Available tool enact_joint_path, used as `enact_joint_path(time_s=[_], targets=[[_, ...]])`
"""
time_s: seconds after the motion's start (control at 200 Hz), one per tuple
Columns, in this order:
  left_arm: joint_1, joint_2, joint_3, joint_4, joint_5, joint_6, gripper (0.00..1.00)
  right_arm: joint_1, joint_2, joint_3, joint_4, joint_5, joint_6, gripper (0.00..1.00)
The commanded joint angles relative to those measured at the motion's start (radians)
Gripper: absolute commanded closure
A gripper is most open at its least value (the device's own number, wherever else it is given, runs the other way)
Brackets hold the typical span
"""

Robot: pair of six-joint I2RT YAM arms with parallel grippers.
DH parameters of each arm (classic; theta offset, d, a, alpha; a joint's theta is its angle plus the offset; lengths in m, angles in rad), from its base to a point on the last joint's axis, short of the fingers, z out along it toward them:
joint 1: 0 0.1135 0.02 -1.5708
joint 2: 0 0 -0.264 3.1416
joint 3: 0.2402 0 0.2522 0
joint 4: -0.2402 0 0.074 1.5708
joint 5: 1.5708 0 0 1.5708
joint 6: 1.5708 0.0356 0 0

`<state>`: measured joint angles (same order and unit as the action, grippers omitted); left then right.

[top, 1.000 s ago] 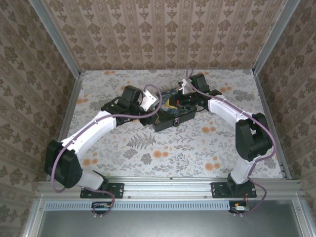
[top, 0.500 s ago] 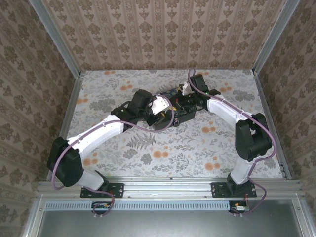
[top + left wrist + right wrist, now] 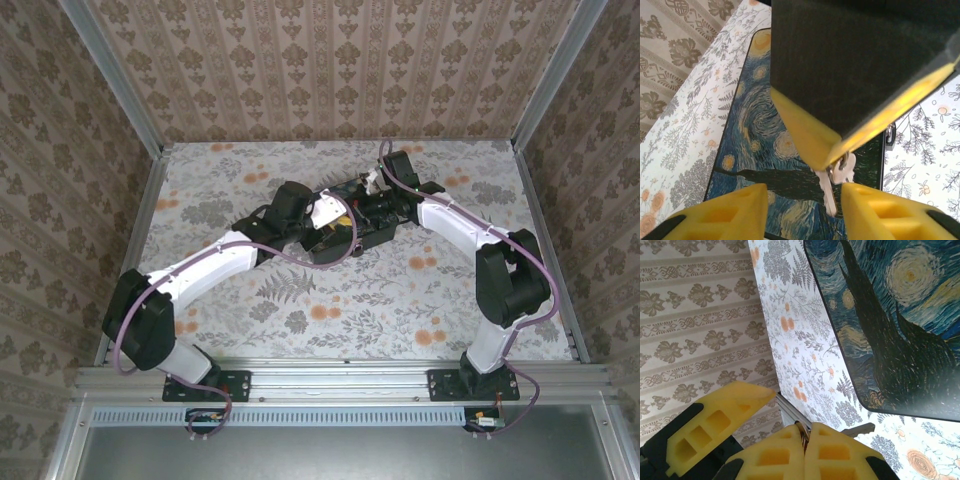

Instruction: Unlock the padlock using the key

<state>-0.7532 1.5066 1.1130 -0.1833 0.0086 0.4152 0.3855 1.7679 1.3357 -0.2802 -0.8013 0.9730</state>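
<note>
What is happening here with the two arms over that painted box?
The right gripper is shut on the key and holds it in the air above the box with the Starry Night lid. The left gripper is open close to the hanging key and grips nothing. The key hangs free and is not inserted in anything yet.

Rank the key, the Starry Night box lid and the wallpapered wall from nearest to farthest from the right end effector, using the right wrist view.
1. key: pinched in the right end effector, blade poking out rightward.
2. Starry Night box lid: just beyond the key, upper right.
3. wallpapered wall: farthest, past the table, on the left.
</note>
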Motion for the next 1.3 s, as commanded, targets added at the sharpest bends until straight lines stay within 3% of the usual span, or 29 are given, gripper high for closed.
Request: enact_joint_path(time_s=[0.0, 0.22, 0.34, 0.485, 0.65, 0.745, 0.87, 1.02, 1.1, 1.295], targets=[[-0.009, 0.019, -0.006, 0.019, -0.021, 0.021, 0.64, 0.009, -0.011, 0.027, 0.023, -0.045, 0.024, 0.97], [-0.009, 0.023, -0.011, 0.011, -0.034, 0.042, 0.86, 0.015, -0.003, 0.032, 0.027, -0.059, 0.032, 0.95], [-0.009, 0.028, -0.002, -0.016, -0.031, 0.039, 1.00, 0.021, 0.001, 0.038, 0.016, -0.060, 0.020, 0.87], [0.011, 0.038, 0.016, -0.079, 0.026, -0.010, 1.00, 0.005, -0.009, 0.033, 0.012, -0.047, 0.001, 0.76], [0.099, 0.016, 0.021, -0.109, 0.263, -0.146, 1.00, -0.045, -0.031, 0.009, 0.018, -0.030, -0.016, 0.60], [0.161, 0.015, 0.020, -0.114, 0.429, -0.219, 1.00, -0.083, -0.056, -0.008, 0.022, -0.020, -0.044, 0.56], [0.218, 0.040, 0.057, -0.173, 0.621, -0.274, 1.00, -0.105, -0.080, -0.006, 0.005, -0.030, -0.188, 0.54], [0.273, 0.120, 0.172, -0.364, 0.855, -0.303, 1.00, -0.099, -0.103, -0.018, 0.028, -0.114, -0.386, 0.53], [0.292, 0.108, 0.166, -0.327, 0.983, -0.352, 1.00, -0.087, -0.123, -0.061, 0.108, -0.173, -0.453, 0.54], [0.317, 0.060, 0.139, -0.279, 1.090, -0.381, 1.00, -0.080, -0.165, -0.154, 0.285, -0.309, -0.485, 0.58]])
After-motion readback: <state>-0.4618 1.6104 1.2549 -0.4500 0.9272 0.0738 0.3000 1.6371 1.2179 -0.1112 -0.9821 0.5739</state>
